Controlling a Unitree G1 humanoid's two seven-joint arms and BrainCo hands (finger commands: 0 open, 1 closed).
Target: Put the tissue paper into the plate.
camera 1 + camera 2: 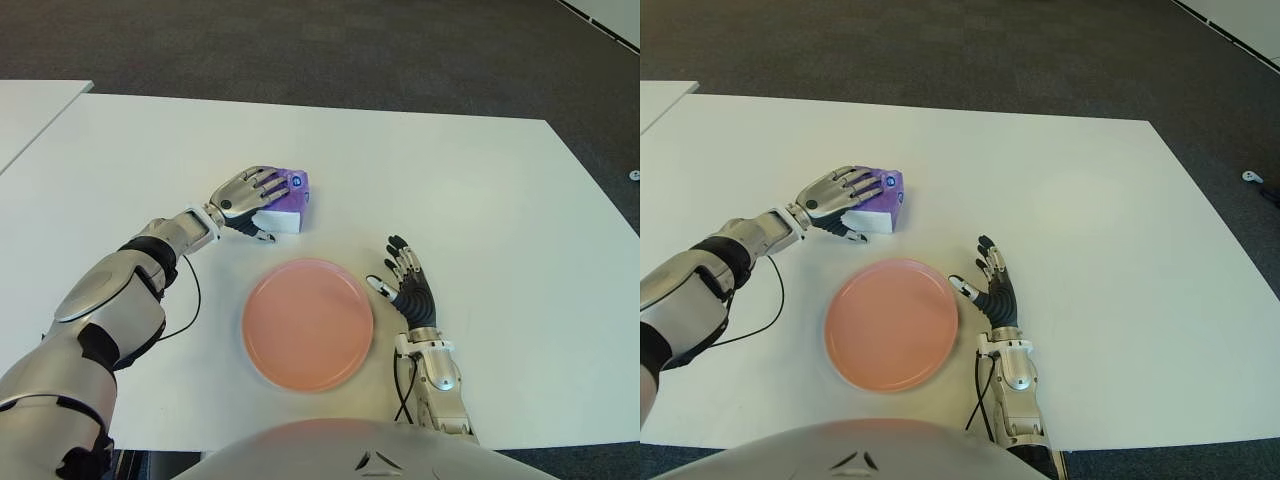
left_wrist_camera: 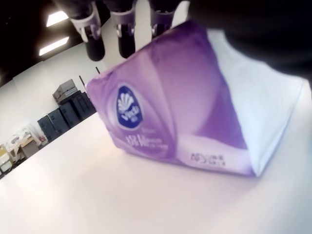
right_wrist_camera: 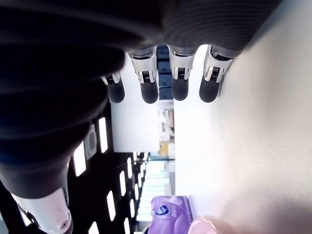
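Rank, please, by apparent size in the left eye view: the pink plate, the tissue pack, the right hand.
1. Pink plate, clearly largest.
2. Right hand, open beside the plate.
3. Tissue pack, partly covered by the left hand, so ranks 2 and 3 are unsure.

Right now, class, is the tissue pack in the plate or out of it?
Out. The tissue pack sits on the table beyond the empty pink plate, with the left hand over it.

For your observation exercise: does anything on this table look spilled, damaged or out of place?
Nothing stands out. The tissue pack sits intact on the white table, with the left hand over it. The pink plate is bare and unbroken. The right hand shows beside it, open.
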